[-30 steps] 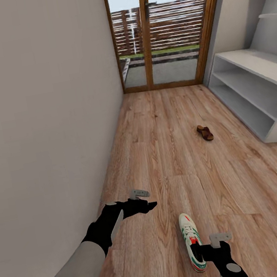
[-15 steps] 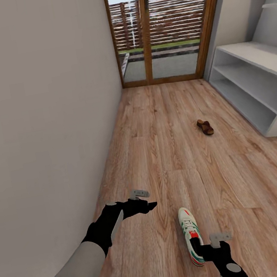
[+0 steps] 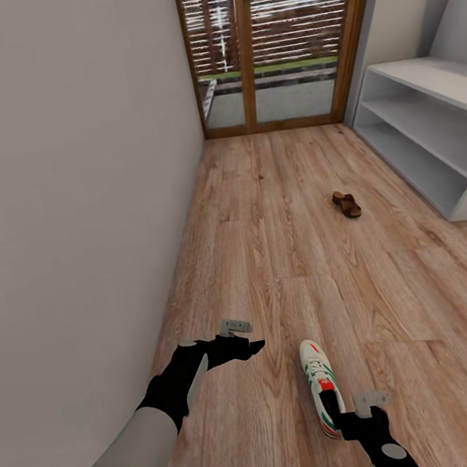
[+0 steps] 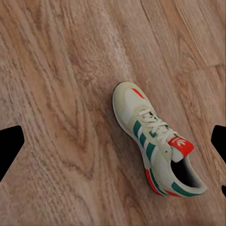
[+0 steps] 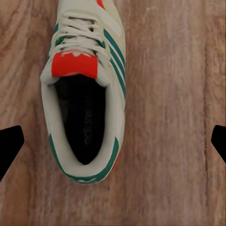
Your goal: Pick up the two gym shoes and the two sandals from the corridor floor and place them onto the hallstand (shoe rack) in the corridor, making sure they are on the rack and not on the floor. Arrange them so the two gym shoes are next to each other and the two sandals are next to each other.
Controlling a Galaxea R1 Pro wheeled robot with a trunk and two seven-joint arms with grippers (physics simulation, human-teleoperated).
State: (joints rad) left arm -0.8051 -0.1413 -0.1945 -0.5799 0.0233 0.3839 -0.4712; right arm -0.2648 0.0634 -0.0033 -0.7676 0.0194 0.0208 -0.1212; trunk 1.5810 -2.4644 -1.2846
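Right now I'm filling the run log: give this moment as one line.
phase: approach | right gripper: open above gym shoe, not gripping | left gripper: open, empty | sandal: on floor | hallstand: no shoes visible

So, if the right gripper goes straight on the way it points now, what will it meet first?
Probably the gym shoe: the right wrist view looks straight down into its open heel end, between the open fingers of the right gripper. Depth is unclear.

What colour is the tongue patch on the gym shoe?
Red-orange, with a white logo, on the gym shoe; clearest in the right wrist view.
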